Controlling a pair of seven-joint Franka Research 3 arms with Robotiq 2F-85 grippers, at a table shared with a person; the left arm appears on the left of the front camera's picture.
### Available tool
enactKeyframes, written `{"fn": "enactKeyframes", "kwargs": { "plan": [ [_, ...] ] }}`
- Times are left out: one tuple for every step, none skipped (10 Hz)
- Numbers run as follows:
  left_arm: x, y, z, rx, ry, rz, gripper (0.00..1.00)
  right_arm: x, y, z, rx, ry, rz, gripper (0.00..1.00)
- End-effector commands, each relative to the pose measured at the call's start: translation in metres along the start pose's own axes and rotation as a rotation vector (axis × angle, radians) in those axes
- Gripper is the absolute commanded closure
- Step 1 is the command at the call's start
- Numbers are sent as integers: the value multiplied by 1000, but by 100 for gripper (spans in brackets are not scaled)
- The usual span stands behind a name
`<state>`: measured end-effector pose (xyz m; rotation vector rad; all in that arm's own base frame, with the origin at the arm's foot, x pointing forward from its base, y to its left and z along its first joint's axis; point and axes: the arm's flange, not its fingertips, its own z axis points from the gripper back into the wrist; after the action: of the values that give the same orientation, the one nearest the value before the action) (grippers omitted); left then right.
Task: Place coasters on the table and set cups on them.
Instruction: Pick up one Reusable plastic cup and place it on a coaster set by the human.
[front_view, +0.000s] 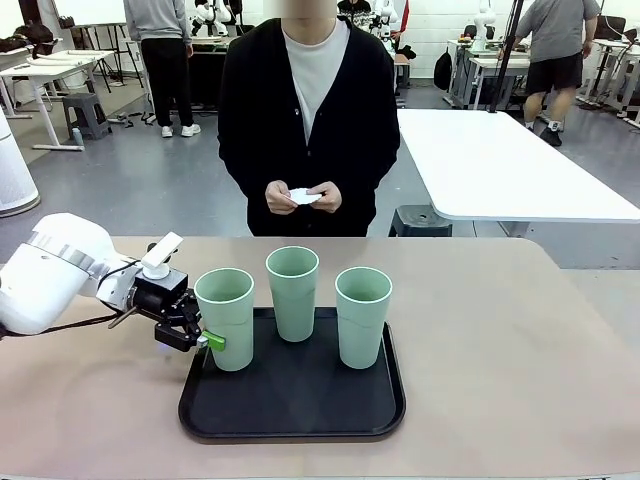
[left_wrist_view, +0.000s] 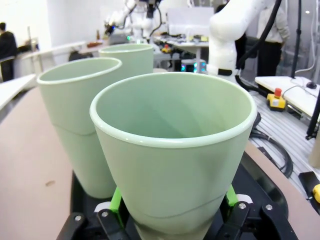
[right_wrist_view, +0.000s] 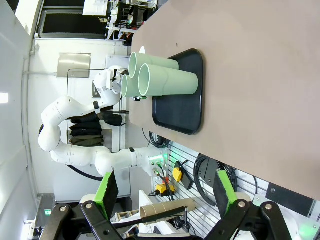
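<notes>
On the beige table (front_view: 500, 330) one coaster lay already: three mint-green cups (front_view: 293, 290) stood on the black tray (front_view: 300, 420), the left gripper (front_view: 207, 340) clasping the leftmost cup (front_view: 226, 310), the right gripper (right_wrist_view: 165, 192) agape, white coasters (front_view: 305, 196) in the person's hands (front_view: 281, 198).

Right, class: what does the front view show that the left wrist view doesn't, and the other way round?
Front view: the person's hands holding white coasters at the far side, and the left pincer coming in from the side at the leftmost cup. Left wrist view: a close look at the green pads against both sides of that cup's lower wall, and its empty inside. Both: three green cups standing on the black tray on the tan table.
</notes>
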<state>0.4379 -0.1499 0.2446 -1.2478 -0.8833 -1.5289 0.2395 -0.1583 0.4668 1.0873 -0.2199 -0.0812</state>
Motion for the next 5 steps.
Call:
{"fn": "enactKeyframes", "kwargs": {
  "plan": [
    [22,-13,7,14,-43,35,100,0,0,0,8,4,2,0],
    [52,-29,16,28,-68,6,100,0,0,0,8,4,2,0],
    [89,-47,27,70,-63,8,100,0,0,0,8,4,2,0],
    [119,-60,37,121,-60,15,100,0,0,0,8,4,2,0],
    [146,-72,44,126,-40,18,100,0,0,0,8,4,2,0]
  ]
}}
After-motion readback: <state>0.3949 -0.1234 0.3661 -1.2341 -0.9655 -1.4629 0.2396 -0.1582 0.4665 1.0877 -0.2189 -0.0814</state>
